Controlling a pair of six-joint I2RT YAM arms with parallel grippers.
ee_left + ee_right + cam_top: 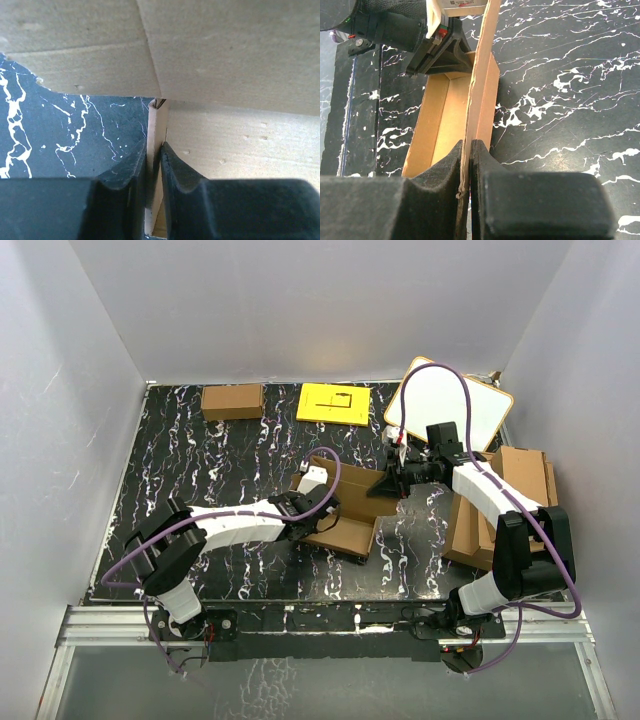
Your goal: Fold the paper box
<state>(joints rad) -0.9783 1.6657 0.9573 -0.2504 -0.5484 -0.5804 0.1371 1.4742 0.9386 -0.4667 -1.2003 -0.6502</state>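
Observation:
The paper box [345, 505] is a brown cardboard carton, partly folded, in the middle of the black marbled table. My left gripper [303, 510] is at its left side, shut on a thin upright wall [156, 150] of the box. My right gripper [392, 478] is at its far right end, shut on the edge of an upright wall [479, 105] of the box. In the right wrist view the open trough of the box [440, 125] runs away from me, and the left gripper [437, 47] shows at its far end.
A smaller brown carton [232, 400] and a yellow sheet [333, 403] lie at the back. A white board [455, 400] leans at the back right. A pile of larger cardboard sheets [500, 510] lies at the right, under my right arm.

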